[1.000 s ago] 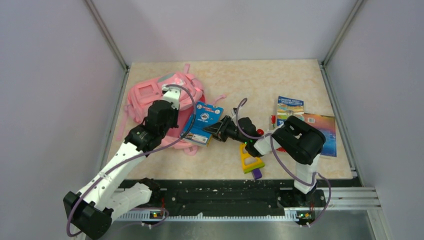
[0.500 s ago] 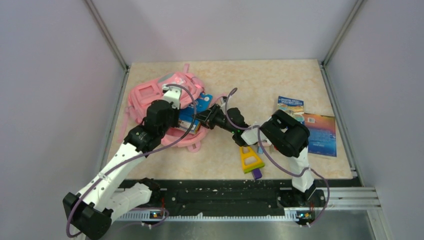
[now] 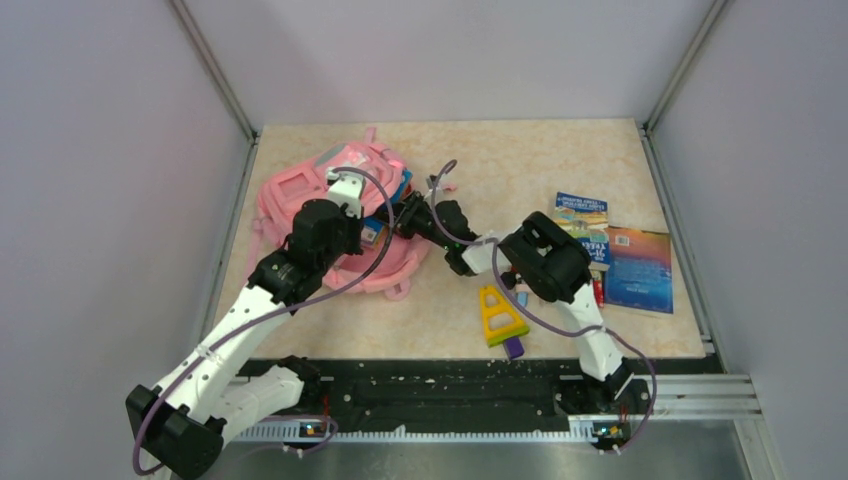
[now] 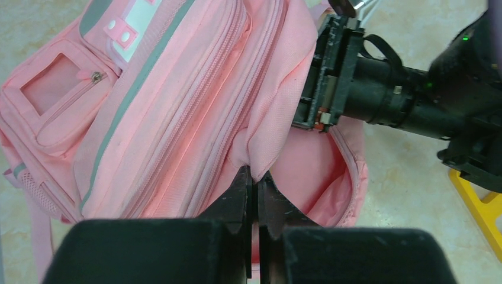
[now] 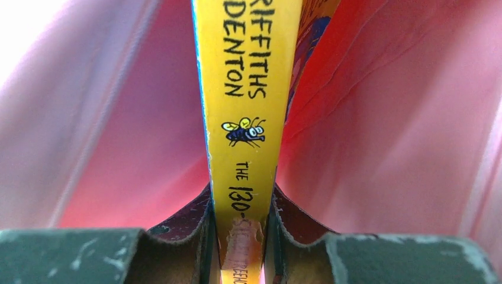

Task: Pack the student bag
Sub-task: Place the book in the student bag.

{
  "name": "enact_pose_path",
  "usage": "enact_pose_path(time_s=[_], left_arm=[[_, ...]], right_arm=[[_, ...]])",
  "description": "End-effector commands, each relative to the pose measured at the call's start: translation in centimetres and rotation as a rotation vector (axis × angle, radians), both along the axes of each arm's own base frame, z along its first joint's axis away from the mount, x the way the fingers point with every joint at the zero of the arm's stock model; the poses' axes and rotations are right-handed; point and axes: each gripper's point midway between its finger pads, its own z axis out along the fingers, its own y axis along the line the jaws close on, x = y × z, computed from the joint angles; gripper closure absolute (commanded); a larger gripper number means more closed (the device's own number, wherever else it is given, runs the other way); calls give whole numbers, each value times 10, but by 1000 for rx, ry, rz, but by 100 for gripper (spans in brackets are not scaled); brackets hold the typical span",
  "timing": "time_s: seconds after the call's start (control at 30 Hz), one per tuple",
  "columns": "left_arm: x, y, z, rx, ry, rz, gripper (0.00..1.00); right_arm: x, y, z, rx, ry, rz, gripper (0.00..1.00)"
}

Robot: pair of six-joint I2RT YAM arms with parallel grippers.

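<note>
The pink student bag point(image 3: 300, 190) lies at the back left of the table with its main opening facing right. My left gripper point(image 3: 352, 192) is shut on a fold of the bag's fabric at the rim of the opening point(image 4: 253, 177) and holds it up. My right gripper point(image 3: 405, 215) is shut on a book with a blue cover point(image 3: 378, 230) and a yellow spine point(image 5: 243, 89). The book reaches into the opening, with pink lining point(image 5: 385, 118) on both sides of it. The right gripper's black body point(image 4: 331, 77) shows at the mouth of the bag point(image 4: 166, 106).
A yellow triangular ruler point(image 3: 498, 318) with a purple piece point(image 3: 513, 348) lies near the front centre. Two booklets point(image 3: 582, 215) point(image 3: 640, 265) and a small red item point(image 3: 598, 292) lie at the right. Walls enclose the table on three sides.
My right gripper has carried the blue book left and back, from beside the bag into its opening. My left gripper has kept its hold on the bag's rim.
</note>
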Motion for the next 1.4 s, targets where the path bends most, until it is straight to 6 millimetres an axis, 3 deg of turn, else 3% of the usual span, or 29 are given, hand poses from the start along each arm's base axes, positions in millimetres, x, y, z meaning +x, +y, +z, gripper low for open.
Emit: enact_pose_path(time_s=[0.0,0.5,0.6,0.77,0.9,1.2,1.37], left_arm=[[5,-18,53,-147,-149,-52,100],[8,-30,43,-163,-107,-88,100],[8,-28,42,-159,-103,-79,100],[12,-18,40,-136,-105,-27,100],[13,-15,42,-140,-107,-14,100],[16,-1,41,-123,-109,49,100],[20,9,38,-114,-101,99,100]], right_arm=[[43,2,48,43,-209,-99,100],[92,55,13,-27,-166,-148,99],[92,56,12,-50,-177,-149,82],[80,38,6,-105,-193,-168,51],[67,25,-1,-188,-188,-184,37],[37,-14,-18,-330,-158,-255,27],[4,-48,-17,-378,-164,-245,27]])
